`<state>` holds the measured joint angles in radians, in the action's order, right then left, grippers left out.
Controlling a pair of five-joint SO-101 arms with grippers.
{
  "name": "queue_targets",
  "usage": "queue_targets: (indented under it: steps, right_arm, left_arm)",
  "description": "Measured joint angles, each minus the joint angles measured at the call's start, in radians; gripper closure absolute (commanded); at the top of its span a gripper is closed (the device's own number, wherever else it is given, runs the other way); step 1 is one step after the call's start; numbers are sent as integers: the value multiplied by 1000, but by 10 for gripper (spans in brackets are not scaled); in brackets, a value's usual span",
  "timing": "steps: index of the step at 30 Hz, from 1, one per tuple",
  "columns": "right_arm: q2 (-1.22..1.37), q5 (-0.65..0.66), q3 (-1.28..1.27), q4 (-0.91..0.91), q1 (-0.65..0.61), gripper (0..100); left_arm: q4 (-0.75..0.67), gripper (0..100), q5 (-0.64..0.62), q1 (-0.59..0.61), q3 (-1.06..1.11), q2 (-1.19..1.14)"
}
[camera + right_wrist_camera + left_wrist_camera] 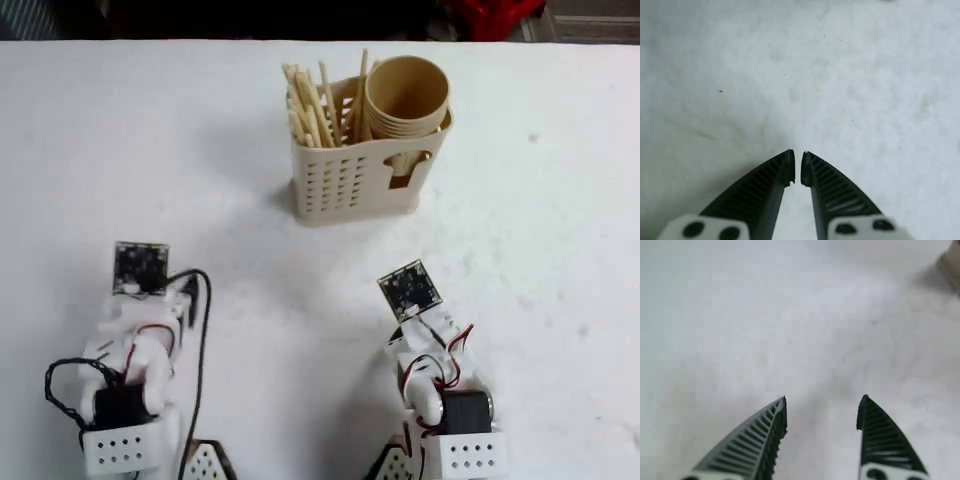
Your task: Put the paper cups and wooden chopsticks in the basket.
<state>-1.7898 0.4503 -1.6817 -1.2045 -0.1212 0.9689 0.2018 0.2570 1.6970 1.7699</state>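
Beige basket [355,185] stands near the far edge of the tabletop [120,130], about midway along it. Chopsticks [318,105] stick up in a bundle from 1 compartment. A nested stack of cups [407,95] fills the compartment beside it, rims above the basket's wall. Both arms sit by the near edge, well apart from the basket. The left gripper [822,407] hangs over bare tabletop with fingers spread and nothing between them. The right gripper [797,167] has its fingers drawn together almost tip to tip, also empty. I judge the task finished: every cup and chopstick visible is already in the basket, so nothing seems left to fetch.
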Motion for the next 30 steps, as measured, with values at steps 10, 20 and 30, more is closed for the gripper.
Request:
queue_targets:
  steps: [10, 20, 30]
  right_arm:
    - [0, 0, 0, 0, 0, 960]
    - [0, 0, 0, 0, 0, 960]
    - [0, 0, 0, 0, 0, 960]
  left_arm:
    - [258, 764, 0, -11, 0, 0]
    - [258, 765, 0, -11, 0, 0]
    - [258, 765, 0, -17, 0, 0]
